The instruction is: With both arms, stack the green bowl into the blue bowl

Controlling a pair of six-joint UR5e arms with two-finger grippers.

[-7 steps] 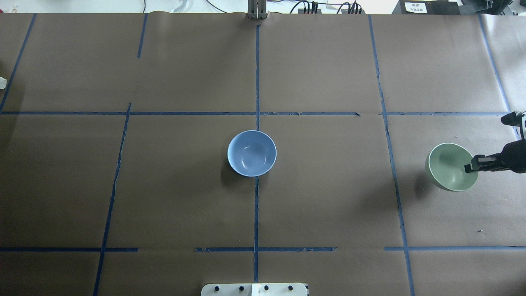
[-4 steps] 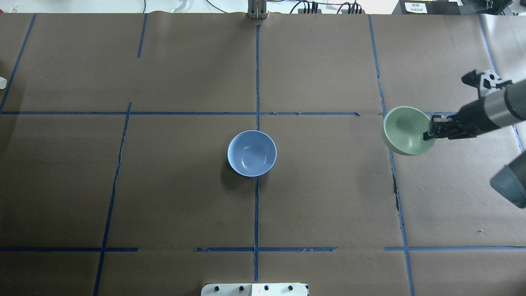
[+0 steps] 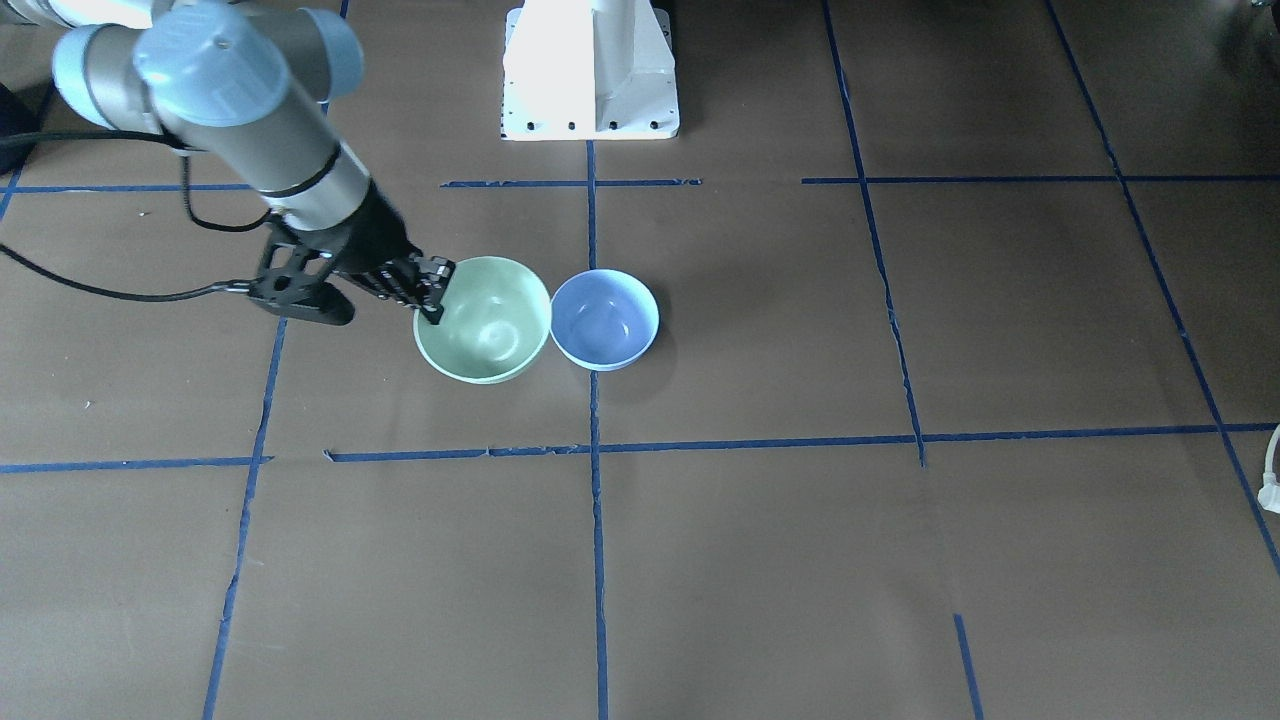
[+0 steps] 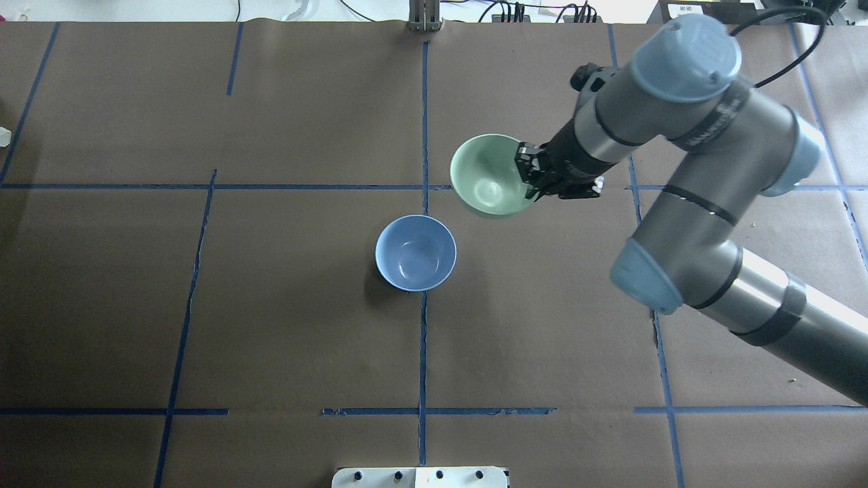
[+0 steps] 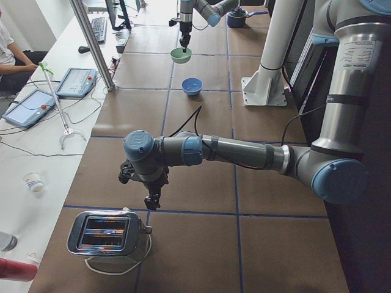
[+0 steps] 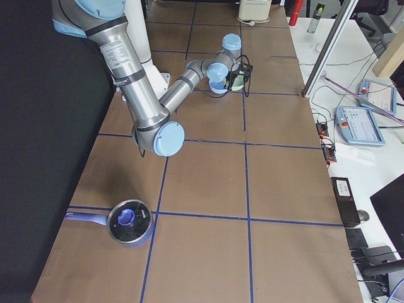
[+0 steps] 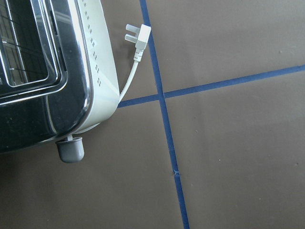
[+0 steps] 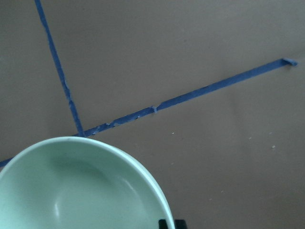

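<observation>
The green bowl [image 4: 488, 175] hangs above the table, held at its rim by my right gripper [image 4: 528, 179], which is shut on it. The bowl is up and to the right of the blue bowl [image 4: 416, 253], which stands at the table's middle on a tape line. In the front-facing view the green bowl [image 3: 483, 318] appears beside the blue bowl [image 3: 604, 318], with the right gripper [image 3: 432, 298] on its far rim. The right wrist view shows the green bowl [image 8: 81, 191] from above. My left gripper [image 5: 151, 200] hovers near a toaster; I cannot tell whether it is open or shut.
A chrome toaster [image 5: 107, 233] with a loose white plug [image 7: 137, 38] stands at the table's left end. A blue-lidded pot [image 6: 129, 222] sits at the right end. The white pedestal base [image 3: 590, 65] stands at the robot's side. Blue tape lines cross the brown paper.
My right arm has carried the green bowl from the table's right edge leftward and farther from the robot, close to the blue bowl. The blue bowl has not moved.
</observation>
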